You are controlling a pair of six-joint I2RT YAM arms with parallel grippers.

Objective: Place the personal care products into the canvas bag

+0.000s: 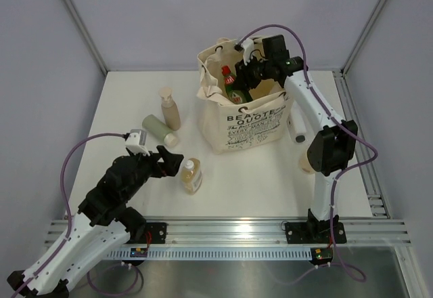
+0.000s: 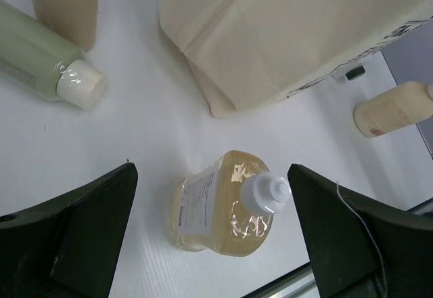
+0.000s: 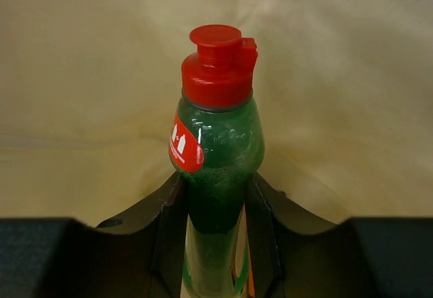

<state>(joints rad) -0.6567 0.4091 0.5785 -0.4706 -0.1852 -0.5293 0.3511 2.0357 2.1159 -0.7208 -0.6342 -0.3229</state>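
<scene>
The cream canvas bag [image 1: 247, 118] with black lettering stands open at the back middle. My right gripper [image 1: 245, 80] is inside its mouth, shut on a green bottle with a red cap [image 3: 216, 142], also in the top view [image 1: 232, 84]. My left gripper [image 1: 169, 161] is open just left of an amber bottle with a white cap [image 1: 191, 175]; in the left wrist view that bottle [image 2: 223, 203] lies between the spread fingers [image 2: 81, 223]. A beige pump bottle [image 1: 169, 110] and a sage-green tube [image 1: 160, 131] are left of the bag.
A cream bottle [image 1: 300, 127] lies right of the bag, beside the right arm; it also shows in the left wrist view [image 2: 392, 110]. The bag's inner wall [image 3: 338, 74] fills the right wrist view. A metal rail [image 1: 230, 230] runs along the near table edge.
</scene>
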